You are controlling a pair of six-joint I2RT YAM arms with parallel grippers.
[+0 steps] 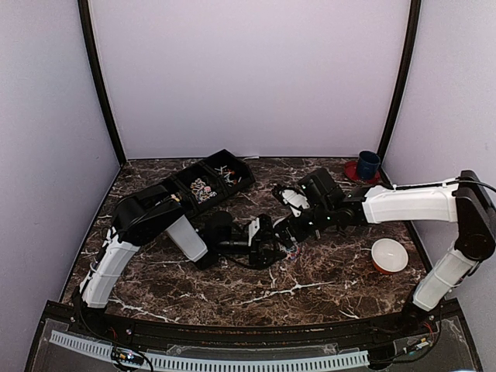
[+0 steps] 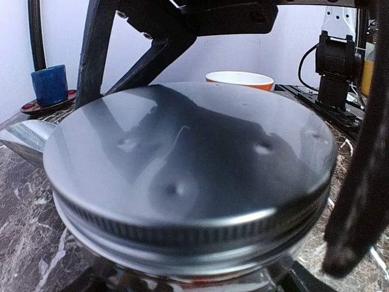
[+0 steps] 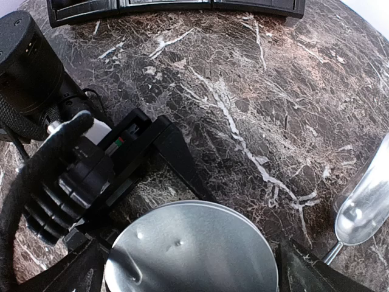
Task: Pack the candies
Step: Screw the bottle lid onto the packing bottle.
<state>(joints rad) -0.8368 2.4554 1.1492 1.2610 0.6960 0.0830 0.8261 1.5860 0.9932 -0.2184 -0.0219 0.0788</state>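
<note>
Jar (image 2: 182, 255) pinched in left claw (image 1: 271, 246); right claw (image 3: 191, 267) spread wide over its metal lid (image 3: 191, 243)
Candies (image 1: 205, 188) lie in the black tray (image 1: 194, 168), well beyond the left claw; likely risk: right claw closing off-centre on the smooth lid, slipping, wrenching the jar from the pinch.

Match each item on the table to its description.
Items:
1. black tray
2. blue cup
3. white bowl
4. jar

Descriptions:
A. on a red saucer, far right corner
B. mid-table, with a silver lid
C. far left, holding candies
D. near right, orange outside

Pairs: 1-C; 2-A; 3-D; 4-B
</note>
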